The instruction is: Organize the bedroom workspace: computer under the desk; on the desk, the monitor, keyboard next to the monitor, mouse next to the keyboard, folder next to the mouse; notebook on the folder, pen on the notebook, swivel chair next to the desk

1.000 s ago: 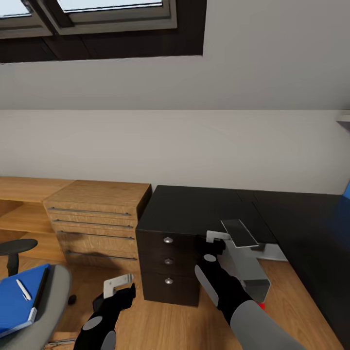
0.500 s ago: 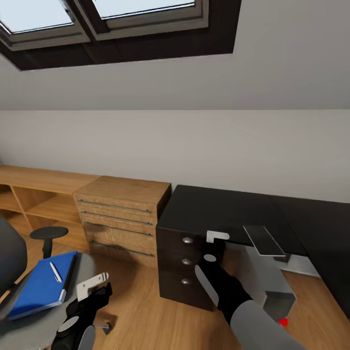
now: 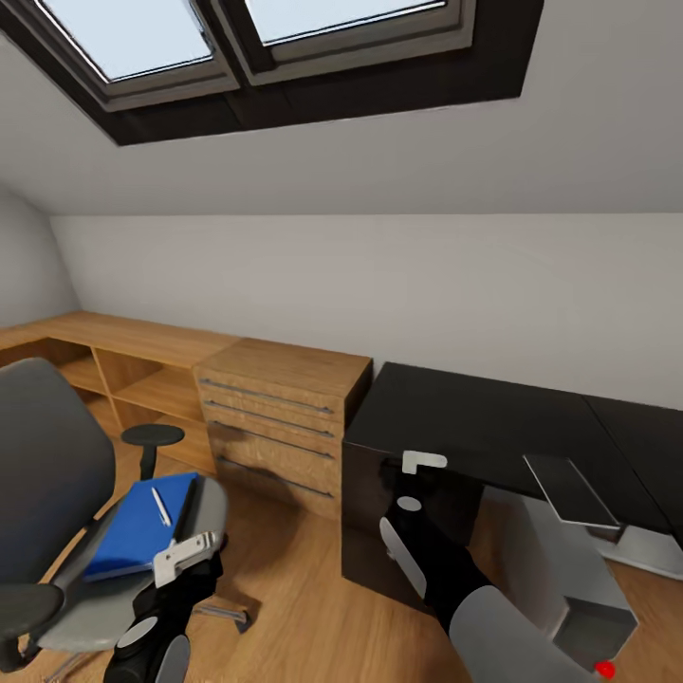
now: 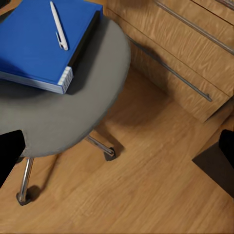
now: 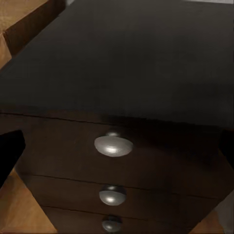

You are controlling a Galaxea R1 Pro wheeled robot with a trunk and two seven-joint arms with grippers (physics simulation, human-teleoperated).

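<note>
Two tools show in the head view, and the whole view has swung left over the last second. That is the camera turning, not the furniture moving. The chair [image 3: 57,493] now sits at the left with most of its grey back and seat showing, where a second ago only a corner of the seat did. I judge the robot is turning toward the chair to fetch what lies on it.

Taking the chair as landmark and going rightward: the blue folder [image 3: 142,525] lies flat on the seat, and the white pen [image 3: 160,506] lies on top of the folder. The left tool [image 3: 187,556] hovers just right of the seat's edge, close to the folder but not touching it. Its fingers stand wide apart at the edges of the left wrist view and hold nothing.

Behind the chair and to its right stands a light wood cabinet [image 3: 280,417] with drawers. Further right is the black surface [image 3: 484,417] above its drawer unit [image 3: 379,531]. The right tool [image 3: 424,462] hangs in front of those drawers, and its fingers are likewise spread and empty. Right of the drawer unit, the grey computer [image 3: 579,560] rests on the floor under the surface.

Nothing blocks the folder itself. The chair's armrest [image 3: 152,436] rises just behind it, so I judge a reach from the open front side is easiest.
</note>
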